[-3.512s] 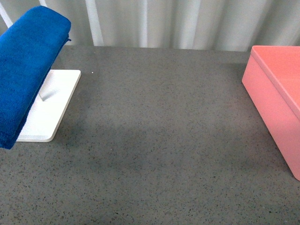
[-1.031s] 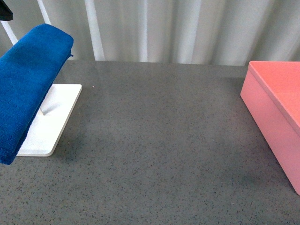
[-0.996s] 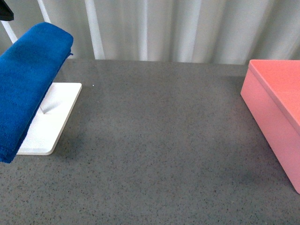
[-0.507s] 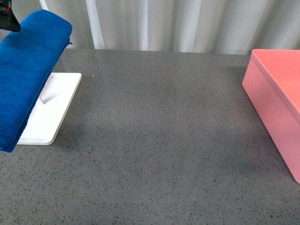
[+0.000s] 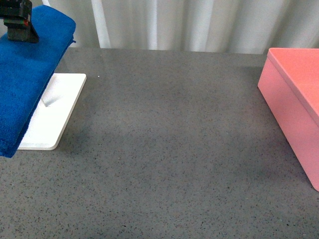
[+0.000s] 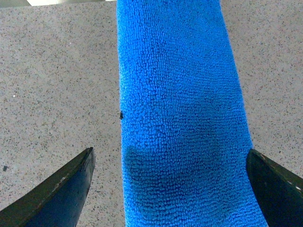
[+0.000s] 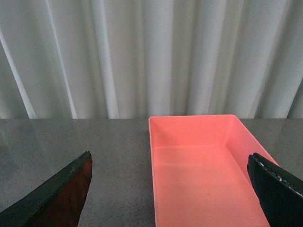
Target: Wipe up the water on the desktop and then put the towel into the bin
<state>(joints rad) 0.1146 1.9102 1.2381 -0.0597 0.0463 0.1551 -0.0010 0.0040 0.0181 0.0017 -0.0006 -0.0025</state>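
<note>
The left gripper (image 6: 169, 189) had its fingers (image 6: 61, 189) spread wide, one on each side of the towel (image 6: 180, 118), clamping nothing. In the front view it sat at 10 o'clock, over the towel's far end. The towel lay raised above the white tray (image 5: 55, 114), which rested on the desktop (image 5: 169, 149). The right gripper (image 7: 170, 189) was also spread apart and empty, facing the open bin (image 7: 199, 161), which stood on the desktop at 3 o'clock.
</note>
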